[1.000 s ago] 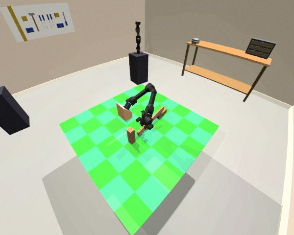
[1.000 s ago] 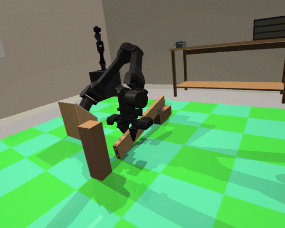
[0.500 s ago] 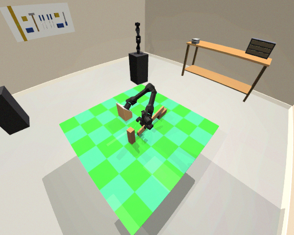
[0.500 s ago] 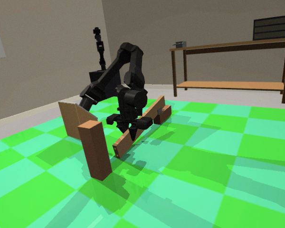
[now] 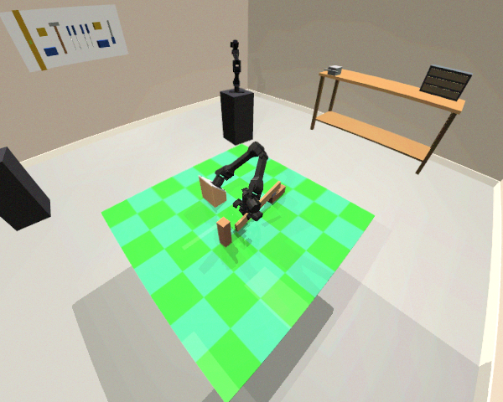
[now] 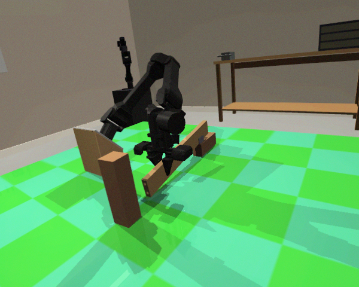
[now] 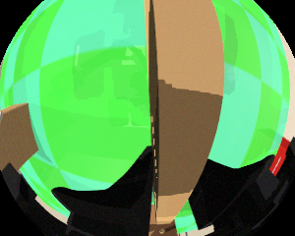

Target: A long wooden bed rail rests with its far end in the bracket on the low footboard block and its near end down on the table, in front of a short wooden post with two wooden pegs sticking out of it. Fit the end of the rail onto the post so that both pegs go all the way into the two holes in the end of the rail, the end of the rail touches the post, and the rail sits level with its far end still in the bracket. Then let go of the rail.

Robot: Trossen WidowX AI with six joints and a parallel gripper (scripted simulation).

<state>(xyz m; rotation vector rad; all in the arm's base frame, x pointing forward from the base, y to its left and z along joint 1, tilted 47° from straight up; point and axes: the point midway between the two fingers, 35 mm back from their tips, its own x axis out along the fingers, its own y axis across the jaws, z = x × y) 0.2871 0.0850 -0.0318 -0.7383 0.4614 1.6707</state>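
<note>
Exterior view: beyond the gripper (image 5: pixel 243 218) (image 6: pixel 161 170) (image 7: pixel 162 148), the low footboard block (image 5: pixel 277 194) (image 6: pixel 206 144) carries a bracket (image 6: pixel 201 140), with the far end of the bed rail (image 5: pixel 269 194) (image 6: pixel 155 180) (image 7: pixel 189 64) at it. From there the rail slopes down, passing under the hand, to its near end just ahead of the fingers, where two holes face out. That end stands apart from the wooden post (image 5: pixel 224 232) (image 6: pixel 119 189) (image 7: pixel 162 229), which is upright in front of the hand.

The gripper is clamped on the rail, one finger on each side, nearer the post end than the bracket end. Its fingers point down. Above the hand, the arm (image 5: pixel 260 168) (image 6: pixel 171 77) rises to a high bent elbow, then drops away behind a wooden panel (image 5: pixel 212 193) (image 6: pixel 91 149) (image 7: pixel 16 135) beside the hand.
</note>
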